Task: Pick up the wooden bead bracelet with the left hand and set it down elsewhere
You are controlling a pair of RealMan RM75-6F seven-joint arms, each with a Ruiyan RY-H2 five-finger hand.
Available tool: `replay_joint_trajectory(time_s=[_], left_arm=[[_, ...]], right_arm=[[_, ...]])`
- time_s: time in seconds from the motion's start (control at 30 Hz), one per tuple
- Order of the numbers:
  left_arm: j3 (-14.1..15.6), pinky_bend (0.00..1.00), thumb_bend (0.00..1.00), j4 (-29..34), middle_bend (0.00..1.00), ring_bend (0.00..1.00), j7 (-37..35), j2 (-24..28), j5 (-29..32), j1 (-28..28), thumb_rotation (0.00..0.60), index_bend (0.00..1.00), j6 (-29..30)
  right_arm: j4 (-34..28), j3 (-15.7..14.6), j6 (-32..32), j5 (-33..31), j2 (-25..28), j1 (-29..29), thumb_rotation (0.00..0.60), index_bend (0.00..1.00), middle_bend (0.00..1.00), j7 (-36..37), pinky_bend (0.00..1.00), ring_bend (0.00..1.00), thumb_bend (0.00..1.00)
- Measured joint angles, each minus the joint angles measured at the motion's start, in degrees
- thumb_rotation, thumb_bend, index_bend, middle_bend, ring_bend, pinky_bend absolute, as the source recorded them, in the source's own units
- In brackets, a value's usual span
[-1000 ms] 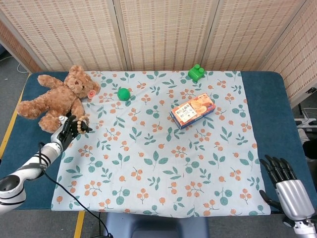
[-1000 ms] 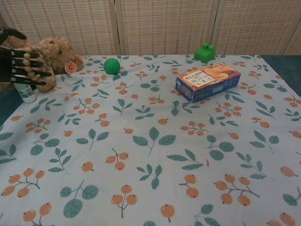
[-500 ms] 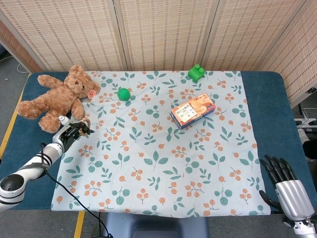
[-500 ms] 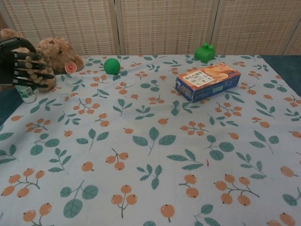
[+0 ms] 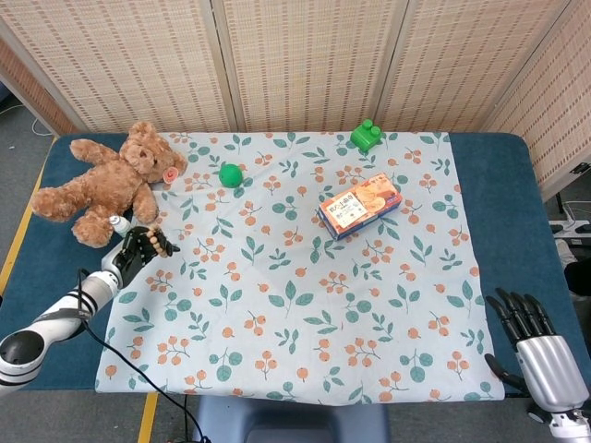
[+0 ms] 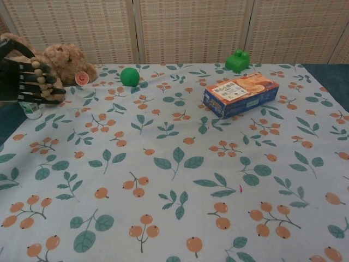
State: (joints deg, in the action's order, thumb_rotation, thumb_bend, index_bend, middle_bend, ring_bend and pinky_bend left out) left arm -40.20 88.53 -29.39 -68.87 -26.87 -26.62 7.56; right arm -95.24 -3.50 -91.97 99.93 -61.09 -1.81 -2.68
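My left hand is at the left edge of the floral cloth, just in front of the teddy bear. Its dark fingers are curled around the wooden bead bracelet, whose tan beads loop over the fingertips. The bracelet is held well above the cloth. My right hand rests at the near right corner of the table, fingers spread and holding nothing; the chest view does not show it.
A brown teddy bear lies at the back left, close behind my left hand. A green ball, a green toy block and an orange snack box sit on the floral cloth. A small white bottle stands by the left hand.
My left hand has shifted slightly right and toward the near side with the bracelet, and has stayed at about the same height. The right hand has stayed put.
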Motion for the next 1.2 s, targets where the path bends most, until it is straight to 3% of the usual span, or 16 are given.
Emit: replay_joint_trajectory(time_s=[0.07,0.1,0.2,0.3,0.57,0.63,0.67,0.73,0.77,0.8,0.87,0.9,0.97,1.2], left_arm=[[0.1,0.07,1.00,0.1,0.61,0.33,-0.3,0.0,-1.3,0.0,0.098,0.64,-0.3],[0.2,0.07,1.00,0.2,0.60,0.32,-0.4,0.0,-1.9,0.0,0.197,0.62,-0.3],[-0.1,0.07,1.00,1.0,0.58,0.31,-0.4,0.0,-4.0,-0.2,0.414,0.58,-0.4],[-0.3,0.06,1.00,1.8,0.56,0.30,-0.7,0.1,-6.0,-0.3,0.579,0.56,-0.6],[-0.3,0.06,0.97,1.7,0.54,0.28,-1.8,0.2,-9.6,-0.4,0.600,0.52,-3.1],[-0.4,0.06,0.87,1.7,0.53,0.28,-2.1,0.0,-10.1,-0.2,0.600,0.50,-3.2],[-0.6,0.06,0.79,1.7,0.52,0.27,-2.2,-0.2,-10.5,0.0,0.592,0.49,-3.2],[-1.1,0.06,0.66,1.8,0.51,0.27,-2.8,-0.5,-10.9,0.4,0.499,0.47,-3.1],[-1.4,0.06,0.62,1.9,0.51,0.27,-3.3,-0.8,-10.9,0.8,0.386,0.47,-3.1],[-1.7,0.06,0.58,1.9,0.51,0.27,-3.7,-1.0,-11.0,1.1,0.231,0.47,-3.3],[-2.1,0.06,0.56,1.9,0.51,0.27,-4.2,-1.3,-11.3,1.5,0.079,0.47,-3.9],[-2.3,0.06,0.55,1.8,0.51,0.27,-4.4,-1.5,-11.5,1.6,0.035,0.47,-4.2],[-2.8,0.06,0.53,1.5,0.51,0.27,-4.7,-1.8,-11.8,1.9,0.000,0.47,-5.3],[-4.5,0.06,0.50,0.3,0.52,0.27,-4.7,-3.0,-13.1,2.6,0.000,0.48,-8.8]], right_arm=[[0.0,0.1,-0.1,0.0,0.0,0.0,0.600,0.00,0.00,0.1,0.00,0.00,0.20],[0.1,0.1,-0.2,0.0,0.0,-0.1,0.600,0.00,0.00,0.2,0.00,0.00,0.20],[0.1,0.1,-0.4,0.0,0.1,-0.1,0.600,0.00,0.00,0.3,0.00,0.00,0.20],[0.1,0.1,-0.6,0.1,0.1,-0.2,0.600,0.00,0.00,0.5,0.00,0.00,0.20],[0.3,0.1,-1.0,0.3,0.3,-0.4,0.600,0.00,0.00,0.8,0.00,0.00,0.20],[0.2,0.0,-1.0,0.3,0.3,-0.4,0.600,0.00,0.00,0.8,0.00,0.00,0.20],[0.2,0.0,-0.9,0.3,0.3,-0.4,0.600,0.00,0.00,0.8,0.00,0.00,0.20],[0.1,0.0,-0.9,0.2,0.3,-0.5,0.600,0.00,0.00,0.8,0.00,0.00,0.20],[0.1,0.0,-0.9,0.2,0.3,-0.5,0.600,0.00,0.00,0.8,0.00,0.00,0.20],[0.1,0.0,-0.9,0.2,0.3,-0.5,0.600,0.00,0.00,0.8,0.00,0.00,0.20],[0.1,0.0,-0.8,0.2,0.3,-0.4,0.600,0.00,0.00,0.7,0.00,0.00,0.20],[0.1,0.0,-0.7,0.2,0.4,-0.4,0.600,0.00,0.00,0.7,0.00,0.00,0.20],[0.0,0.0,-0.6,0.0,0.4,-0.4,0.600,0.00,0.00,0.7,0.00,0.00,0.20],[0.0,0.1,-0.7,-0.1,0.5,-0.5,0.600,0.00,0.00,0.7,0.00,0.00,0.20]])
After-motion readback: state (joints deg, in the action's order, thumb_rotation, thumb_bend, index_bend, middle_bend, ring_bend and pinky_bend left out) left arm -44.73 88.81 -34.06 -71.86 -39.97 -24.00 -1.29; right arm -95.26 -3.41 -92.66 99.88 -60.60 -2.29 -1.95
